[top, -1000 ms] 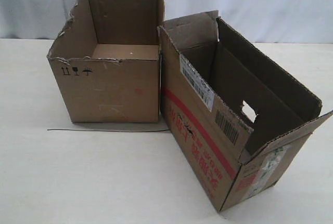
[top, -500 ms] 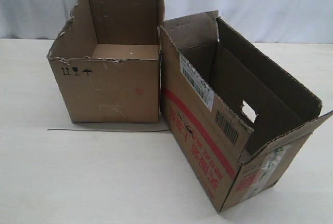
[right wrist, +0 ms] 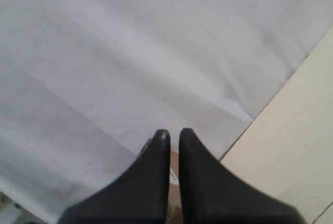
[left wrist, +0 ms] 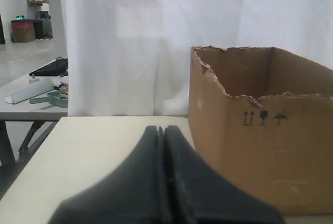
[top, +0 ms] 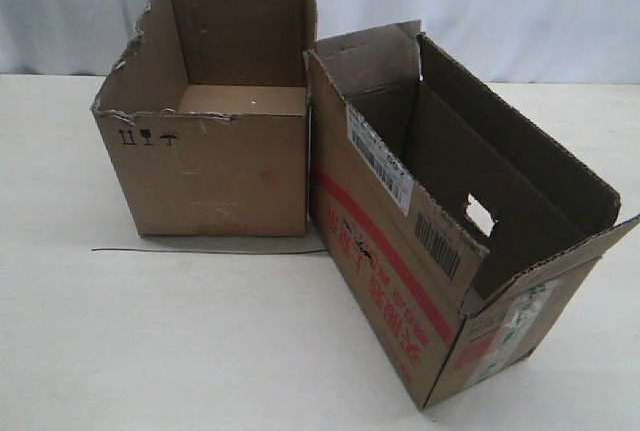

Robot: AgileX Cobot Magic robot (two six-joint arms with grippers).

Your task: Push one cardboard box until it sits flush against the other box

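The long narrow cardboard box (top: 400, 271), with its red stripe and barcode labels, lies at an angle on the right. Its far end touches the right side of the other box (top: 215, 176), the wider plain carton with a torn rim. A wedge of gap opens between them toward the front. Neither gripper shows in the exterior view. My left gripper (left wrist: 160, 129) is shut and empty, well above the table, with the plain carton (left wrist: 260, 156) close beside it and apart from it. My right gripper (right wrist: 170, 132) is shut with a thin slit. A strip of cardboard (right wrist: 174, 182) shows beyond it.
A thin dark wire (top: 200, 250) lies on the pale table (top: 150, 351) along the plain carton's front. A white curtain (top: 500, 1) hangs behind the table. In the left wrist view another desk (left wrist: 31, 104) with a keyboard stands past the table's edge.
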